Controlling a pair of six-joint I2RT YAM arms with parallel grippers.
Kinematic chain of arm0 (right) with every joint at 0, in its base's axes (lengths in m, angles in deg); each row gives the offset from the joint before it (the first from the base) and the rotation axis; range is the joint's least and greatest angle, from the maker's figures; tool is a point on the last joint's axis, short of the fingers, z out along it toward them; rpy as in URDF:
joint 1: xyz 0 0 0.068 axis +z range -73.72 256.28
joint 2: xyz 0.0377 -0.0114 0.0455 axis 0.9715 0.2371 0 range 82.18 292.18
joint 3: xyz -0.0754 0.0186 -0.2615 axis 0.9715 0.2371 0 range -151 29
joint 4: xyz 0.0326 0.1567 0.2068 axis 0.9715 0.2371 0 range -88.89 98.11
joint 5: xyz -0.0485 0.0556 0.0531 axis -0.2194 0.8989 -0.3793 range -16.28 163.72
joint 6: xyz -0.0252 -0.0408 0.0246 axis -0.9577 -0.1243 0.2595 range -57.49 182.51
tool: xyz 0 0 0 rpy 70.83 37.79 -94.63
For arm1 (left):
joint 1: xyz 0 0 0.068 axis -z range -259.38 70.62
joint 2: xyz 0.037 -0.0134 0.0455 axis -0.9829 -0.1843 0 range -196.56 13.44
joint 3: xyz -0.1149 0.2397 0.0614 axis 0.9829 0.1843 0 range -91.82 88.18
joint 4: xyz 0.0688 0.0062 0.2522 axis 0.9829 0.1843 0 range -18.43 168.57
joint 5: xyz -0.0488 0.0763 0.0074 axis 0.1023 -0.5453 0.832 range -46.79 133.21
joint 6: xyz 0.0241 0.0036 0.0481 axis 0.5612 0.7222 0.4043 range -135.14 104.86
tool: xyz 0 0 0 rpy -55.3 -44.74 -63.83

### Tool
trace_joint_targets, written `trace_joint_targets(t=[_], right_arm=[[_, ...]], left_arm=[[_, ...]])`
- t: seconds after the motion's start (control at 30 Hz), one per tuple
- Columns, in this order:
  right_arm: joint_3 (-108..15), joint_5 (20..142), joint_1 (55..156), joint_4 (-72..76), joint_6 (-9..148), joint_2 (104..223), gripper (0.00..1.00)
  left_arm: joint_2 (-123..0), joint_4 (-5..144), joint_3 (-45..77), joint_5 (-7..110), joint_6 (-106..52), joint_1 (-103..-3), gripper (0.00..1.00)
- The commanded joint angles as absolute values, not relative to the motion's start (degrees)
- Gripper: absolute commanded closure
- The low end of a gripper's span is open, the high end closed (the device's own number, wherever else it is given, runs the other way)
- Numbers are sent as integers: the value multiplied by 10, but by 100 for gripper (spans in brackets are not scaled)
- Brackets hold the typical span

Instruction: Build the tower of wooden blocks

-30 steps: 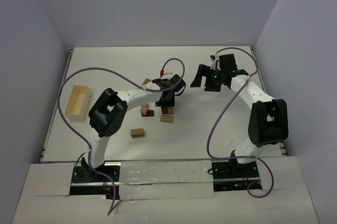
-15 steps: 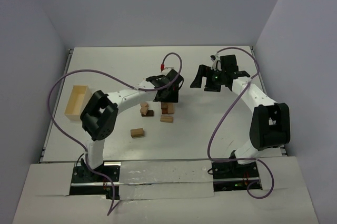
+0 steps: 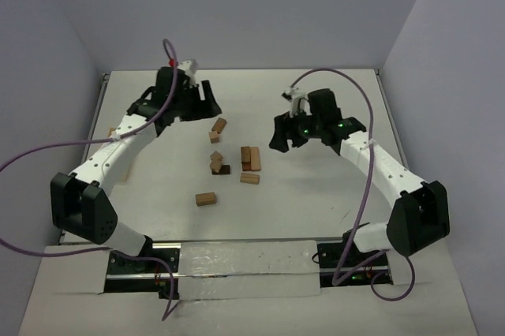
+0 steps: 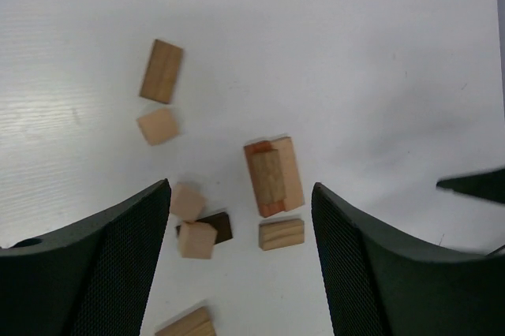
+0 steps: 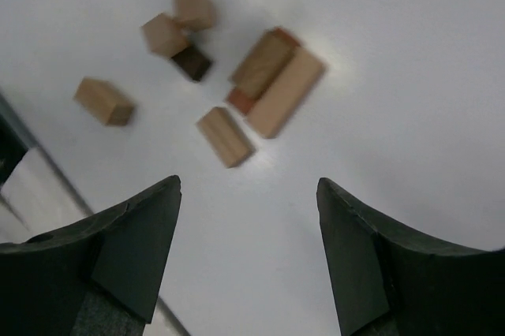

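The tower is a low stack in mid-table: a reddish-brown brick under a tan one, with another tan brick alongside. It shows in the left wrist view and the right wrist view. Loose wood blocks lie round it: a tan one just in front, tan cubes over a dark brown brick, two tan ones farther back and one near the front. My left gripper is open and empty, back left of the blocks. My right gripper is open and empty, right of the tower.
The pale wooden box at the left is almost wholly hidden behind my left arm. Purple cables loop from both arms. Grey walls close the table at the back and sides.
My left gripper has lifted off the tower and swung away to the back left, empty. My right gripper has moved left and nearer, toward the tower.
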State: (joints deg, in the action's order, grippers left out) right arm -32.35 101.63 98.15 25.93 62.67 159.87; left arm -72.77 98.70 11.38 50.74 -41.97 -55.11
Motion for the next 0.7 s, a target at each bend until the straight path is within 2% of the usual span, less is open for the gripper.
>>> trace_joint_targets(t=[0.0, 0.2, 0.67], right_arm=[[-307, 934, 1102, 257, 563, 1588, 26], [-338, 851, 1199, 277, 549, 1668, 27], [-398, 806, 1235, 318, 538, 1798, 27]], left_arm=[[-665, 957, 127, 625, -364, -577, 23], [-634, 953, 154, 662, -330, -593, 22], [-656, 929, 157, 749, -364, -621, 24]])
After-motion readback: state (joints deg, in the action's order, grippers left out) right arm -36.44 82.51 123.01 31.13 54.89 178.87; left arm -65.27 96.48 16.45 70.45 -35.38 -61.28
